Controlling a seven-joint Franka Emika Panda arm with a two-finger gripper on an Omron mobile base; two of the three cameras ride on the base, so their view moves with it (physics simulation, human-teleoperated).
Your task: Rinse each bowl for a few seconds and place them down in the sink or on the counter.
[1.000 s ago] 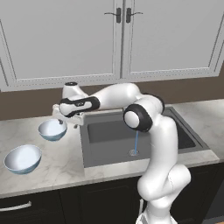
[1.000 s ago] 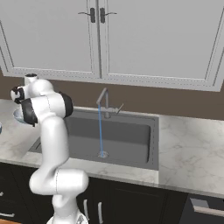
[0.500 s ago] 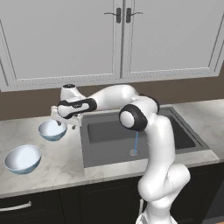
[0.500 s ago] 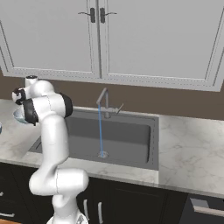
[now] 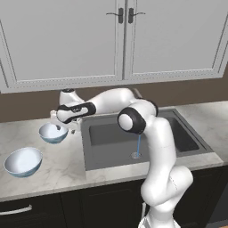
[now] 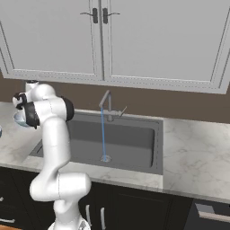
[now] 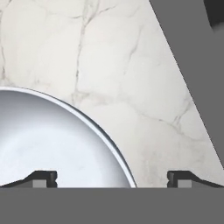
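Bowl (image 5: 53, 132) unmoved, fingers (image 7: 43, 177) lower

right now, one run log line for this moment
gripper: open over smaller bowl rim | bowl: on counter | larger bowl: on counter | faucet: running

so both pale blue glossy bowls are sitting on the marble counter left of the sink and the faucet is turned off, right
Not quite: the faucet is running. The right base view shows a thin blue stream falling from the angular metal faucet to the drain of the dark grey sink. The rest holds: the smaller pale blue glossy bowl and the larger pale blue glossy bowl both sit on the marble counter left of the sink.
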